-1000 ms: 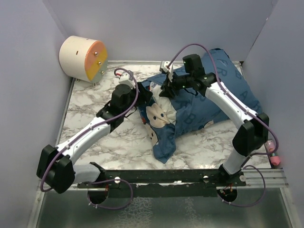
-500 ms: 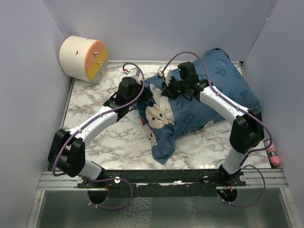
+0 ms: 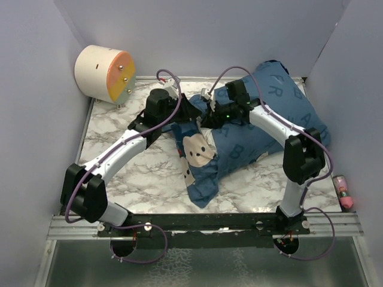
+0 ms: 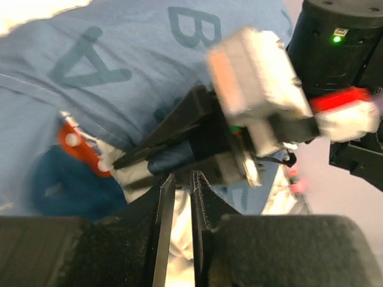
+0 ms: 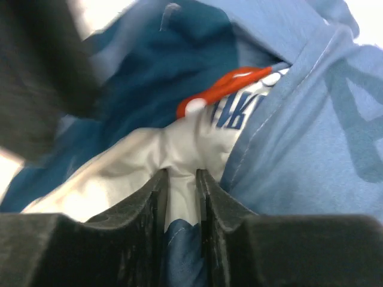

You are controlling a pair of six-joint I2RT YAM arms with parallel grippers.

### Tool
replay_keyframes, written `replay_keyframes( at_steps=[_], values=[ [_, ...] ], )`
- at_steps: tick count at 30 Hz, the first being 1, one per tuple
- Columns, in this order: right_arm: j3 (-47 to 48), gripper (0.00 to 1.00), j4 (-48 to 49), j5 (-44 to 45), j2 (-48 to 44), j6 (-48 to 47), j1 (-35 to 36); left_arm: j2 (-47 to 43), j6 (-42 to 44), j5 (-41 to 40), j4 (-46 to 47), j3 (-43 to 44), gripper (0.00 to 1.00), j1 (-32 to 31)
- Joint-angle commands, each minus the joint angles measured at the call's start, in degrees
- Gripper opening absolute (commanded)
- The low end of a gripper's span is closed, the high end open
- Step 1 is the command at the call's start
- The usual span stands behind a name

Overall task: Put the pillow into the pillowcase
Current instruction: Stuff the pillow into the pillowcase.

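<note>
Pillowcase [image 3: 251, 134] bulging at back right of table [image 3: 119, 149], pillow presumably mostly inside; open end bunched at centre; right gripper [image 5: 181, 179] pinching printed cloth there; left gripper [image 4: 179, 179] nearly closed on cloth, likely to hold the mouth.

- pillowcase [image 3: 263, 128]: blue, darker letters, mouse face with red bow; plump toward far right, loose flap trailing to near centre of table.
- pillow: not visible.

A cream cylinder [image 3: 103, 73] with an orange face lies at the upper left of the marbled worktop [image 3: 119, 161], and a small pink object [image 3: 343, 190] sits at the right edge.
</note>
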Motion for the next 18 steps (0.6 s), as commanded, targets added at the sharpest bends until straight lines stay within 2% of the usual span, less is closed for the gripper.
replay_keyframes(
  at_steps=[1, 2, 4, 7, 9, 13, 15, 18],
  values=[
    [1.93, 0.37, -20.60, -24.40, -2.17, -4.53, -4.82, 0.21, -4.51, 4.49, 14.44, -4.37, 0.34, -0.33],
    [3.59, 0.41, -22.12, -25.63, -4.34, -4.67, -7.06, -1.04, -3.45, 2.96, 13.84, -5.54, 0.44, -0.21],
    [7.17, 0.48, -26.11, -25.47, -8.14, -6.88, -10.33, -6.13, -0.65, -1.20, 11.80, -7.51, 0.56, 0.03],
    [8.25, 0.55, -29.79, -22.21, -14.37, -10.61, -11.51, -14.18, 4.03, -6.26, 7.21, -9.52, 0.60, 0.18],
    [5.75, 0.59, -29.47, -22.02, -19.25, -11.37, -11.51, -18.75, 3.96, -5.65, 5.95, -11.44, 0.58, 0.18],
    [-2.08, 0.61, -26.85, -21.12, -28.71, -12.43, -11.46, -23.98, -4.61, 0.06, 9.02, -17.60, 0.44, -0.22],
    [-6.57, 0.61, -24.04, -19.81, -32.34, -11.40, -10.95, -24.66, -8.28, -0.40, 11.52, -20.29, 0.40, -3.86],
    [-11.49, 0.59, -20.58, -17.73, -34.65, -8.93, -8.60, -22.61, -8.22, -9.29, 12.62, -21.16, 0.39, -14.16]
  ],
)
